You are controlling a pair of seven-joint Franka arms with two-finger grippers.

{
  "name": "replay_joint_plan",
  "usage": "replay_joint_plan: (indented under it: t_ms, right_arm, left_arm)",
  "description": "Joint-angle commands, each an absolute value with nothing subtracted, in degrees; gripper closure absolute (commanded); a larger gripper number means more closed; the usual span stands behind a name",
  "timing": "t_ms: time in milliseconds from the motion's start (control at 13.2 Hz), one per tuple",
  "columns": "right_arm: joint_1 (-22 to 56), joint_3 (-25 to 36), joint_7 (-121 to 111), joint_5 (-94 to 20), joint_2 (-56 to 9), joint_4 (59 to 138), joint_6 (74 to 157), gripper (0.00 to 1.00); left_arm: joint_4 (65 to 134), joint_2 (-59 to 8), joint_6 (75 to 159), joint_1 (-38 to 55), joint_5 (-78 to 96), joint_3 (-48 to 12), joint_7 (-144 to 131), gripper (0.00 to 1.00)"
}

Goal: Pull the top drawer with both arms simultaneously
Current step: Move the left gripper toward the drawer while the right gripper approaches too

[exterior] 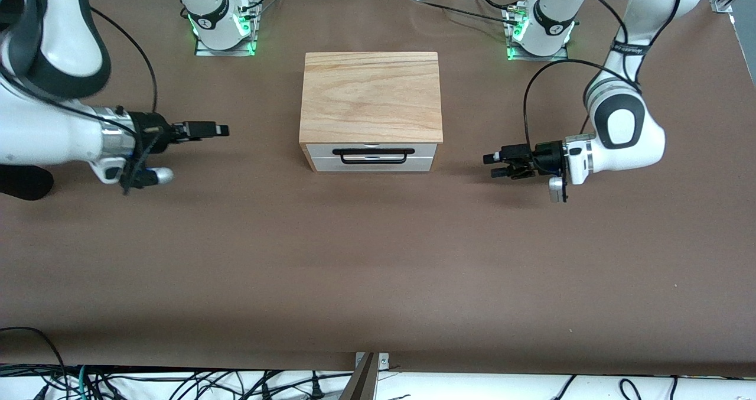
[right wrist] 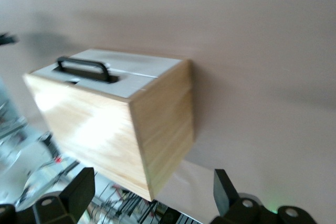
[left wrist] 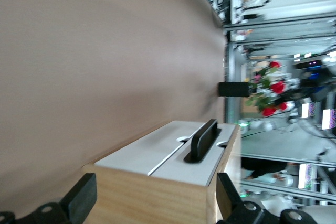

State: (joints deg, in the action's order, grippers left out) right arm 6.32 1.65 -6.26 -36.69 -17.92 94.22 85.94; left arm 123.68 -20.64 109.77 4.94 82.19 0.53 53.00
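The top drawer (exterior: 426, 150) is shut; its white front panel carries a long black wire handle (exterior: 372, 155) under the light oak cabinet top (exterior: 371, 96). My left gripper (exterior: 495, 166) is open and empty, well above the table beside the cabinet toward the left arm's end, pointing at it. My right gripper (exterior: 220, 130) is open and empty, beside the cabinet toward the right arm's end. The left wrist view shows the drawer front (left wrist: 199, 169) and handle (left wrist: 202, 140) past my open gripper (left wrist: 155, 203). The right wrist view shows the drawer front (right wrist: 126, 85), handle (right wrist: 84, 69) and open gripper (right wrist: 151, 192).
A second white panel (exterior: 372, 166) sits below the top drawer. The brown table (exterior: 378, 258) stretches wide in front of the cabinet. Both arm bases (exterior: 221, 22) (exterior: 540, 28) stand farther from the camera than the cabinet. Cables (exterior: 147, 382) hang along the near edge.
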Motion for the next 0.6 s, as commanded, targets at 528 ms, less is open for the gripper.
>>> replay_joint_plan:
  t_ms: [528]
  right_arm:
    - [10.09,1.67,-49.99,-81.43,-42.88,95.79,86.92,0.0]
  left_arm:
    - [120.85,-33.13,100.81,16.51,113.54,0.26,63.9,0.04]
